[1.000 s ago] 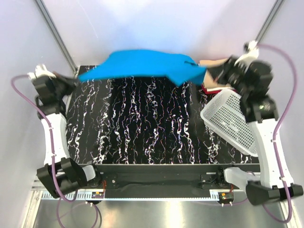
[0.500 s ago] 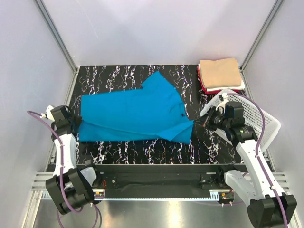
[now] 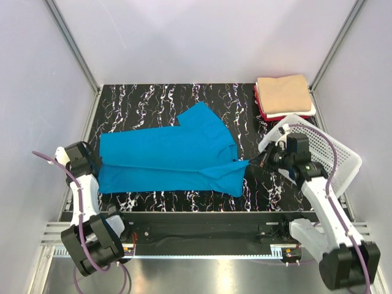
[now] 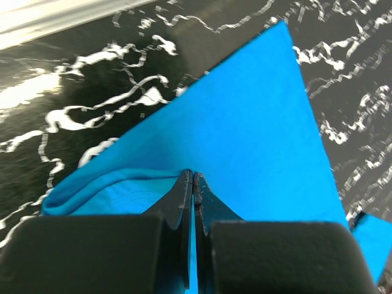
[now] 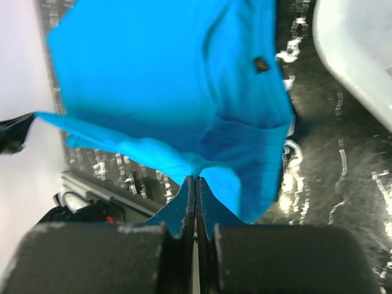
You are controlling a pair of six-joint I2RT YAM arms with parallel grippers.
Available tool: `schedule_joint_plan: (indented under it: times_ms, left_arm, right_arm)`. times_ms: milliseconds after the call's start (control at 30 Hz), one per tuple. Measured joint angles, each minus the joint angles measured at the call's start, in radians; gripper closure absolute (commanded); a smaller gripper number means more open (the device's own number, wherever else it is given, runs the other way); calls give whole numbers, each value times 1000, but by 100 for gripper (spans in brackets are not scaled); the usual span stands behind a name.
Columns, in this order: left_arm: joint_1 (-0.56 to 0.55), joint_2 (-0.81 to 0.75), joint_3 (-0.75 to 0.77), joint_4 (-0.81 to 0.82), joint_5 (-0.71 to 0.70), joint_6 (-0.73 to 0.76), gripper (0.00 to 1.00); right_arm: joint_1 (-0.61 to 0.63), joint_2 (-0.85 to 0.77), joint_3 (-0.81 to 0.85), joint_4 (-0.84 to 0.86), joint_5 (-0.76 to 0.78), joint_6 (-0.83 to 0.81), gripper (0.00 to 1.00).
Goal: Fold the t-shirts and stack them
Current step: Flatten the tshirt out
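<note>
The turquoise-blue t-shirt (image 3: 168, 153) lies spread across the black marbled table, one sleeve pointing to the back. My left gripper (image 3: 97, 164) is shut on the shirt's left edge; the cloth (image 4: 245, 122) stretches away from the closed jaws in the left wrist view. My right gripper (image 3: 250, 162) is shut on the shirt's right edge, and the cloth (image 5: 171, 79) hangs from the closed jaws in the right wrist view. A stack of folded tees with the tan one (image 3: 283, 93) on top, over red and white ones, sits at the back right corner.
A white perforated plastic basket (image 3: 321, 153) stands tilted at the right edge of the table, right behind my right arm. The black marbled table (image 3: 153, 98) is walled by a metal frame. Its front rail runs along the bottom.
The shirt went from held up at the back of the table to lying spread on it. Both grippers came down and toward the front, dragging the shirt nearer.
</note>
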Motion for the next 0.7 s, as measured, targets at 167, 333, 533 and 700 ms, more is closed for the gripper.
schedule_joint_plan:
  times_ms: [167,333,533,700]
  left_arm:
    - [3,-8,5,-47,-58,13,100]
    - [5,-32,29,-71,-60,23,100]
    - [5,-31,246,-77,70,23,100]
    - [0,-35,524,-65,202,29,100]
  right_arm:
    - [40,141,47,10,37,-30,100]
    - [76,209,155,11,81,-30,100]
    - [77,349,470,26,141,-31,100]
    - [77,355,743,8,221,-46,100]
